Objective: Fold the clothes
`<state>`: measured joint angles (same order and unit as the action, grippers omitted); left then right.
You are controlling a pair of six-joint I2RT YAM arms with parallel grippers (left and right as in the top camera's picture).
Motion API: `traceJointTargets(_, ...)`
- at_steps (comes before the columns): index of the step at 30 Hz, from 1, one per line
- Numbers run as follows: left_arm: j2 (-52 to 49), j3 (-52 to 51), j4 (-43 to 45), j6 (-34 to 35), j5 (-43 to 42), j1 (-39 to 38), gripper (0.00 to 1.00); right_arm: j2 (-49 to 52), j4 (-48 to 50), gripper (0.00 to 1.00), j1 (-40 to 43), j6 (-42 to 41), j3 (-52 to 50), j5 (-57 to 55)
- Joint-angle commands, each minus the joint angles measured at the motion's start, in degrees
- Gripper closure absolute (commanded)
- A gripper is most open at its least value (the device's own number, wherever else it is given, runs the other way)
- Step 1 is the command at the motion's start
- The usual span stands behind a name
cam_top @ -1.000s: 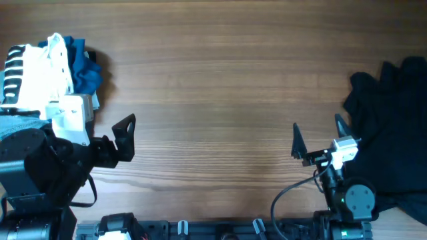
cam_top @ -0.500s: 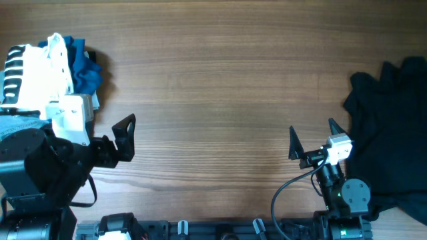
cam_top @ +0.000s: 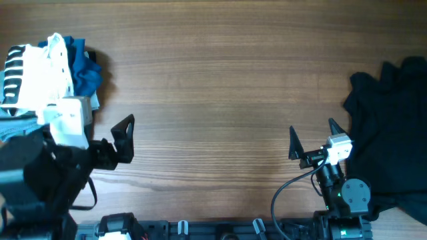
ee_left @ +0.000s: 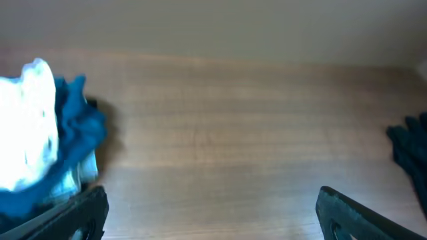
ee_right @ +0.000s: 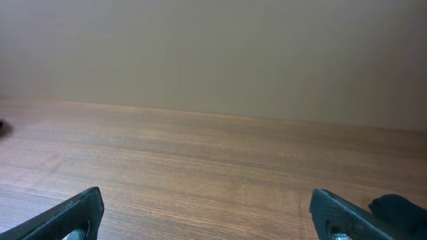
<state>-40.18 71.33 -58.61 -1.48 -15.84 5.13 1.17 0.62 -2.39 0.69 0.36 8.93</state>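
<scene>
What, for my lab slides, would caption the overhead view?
Left claw and right claw open above wooden table; white striped shirt left, black garment right.

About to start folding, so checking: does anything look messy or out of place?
Yes. The white shirt sits crumpled in a heap with a blue garment at the table's left edge, and a black garment is bunched at the right edge. Neither pile lies flat.
</scene>
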Motion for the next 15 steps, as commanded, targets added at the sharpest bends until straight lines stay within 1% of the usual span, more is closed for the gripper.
traceJointTargets(1,8.33,-8.09,8.96,-1.07,-0.15,-2.21,0.0,0.24,0.09,0.0,0.39,-0.81,-0.04,-0.02)
traceJointTargets(3,13.84,-16.39,17.81,-0.63,-0.2,-3.17,0.0,0.24,0.09,0.0,0.39,-0.81,-0.04,-0.02)
traceJointTargets(6,21.22,-28.63,29.4,4.76,-0.15,-3.34,0.0,0.24,0.09,0.0,0.39,-0.83,-0.04,0.0)
traceJointTargets(9,27.41,-39.74,39.21,6.73,-0.13,-3.41,0.0,0.24,0.09,0.0,0.39,-0.83,-0.04,-0.02)
traceJointTargets(11,30.99,-46.6,44.7,7.15,-0.15,-3.43,0.0,0.24,0.09,0.0,0.39,-0.81,-0.04,0.0)
traceJointTargets(15,36.46,-57.75,52.26,10.23,0.96,-3.41,0.0,0.24,0.09,0.0,0.39,-0.81,-0.04,0.0)
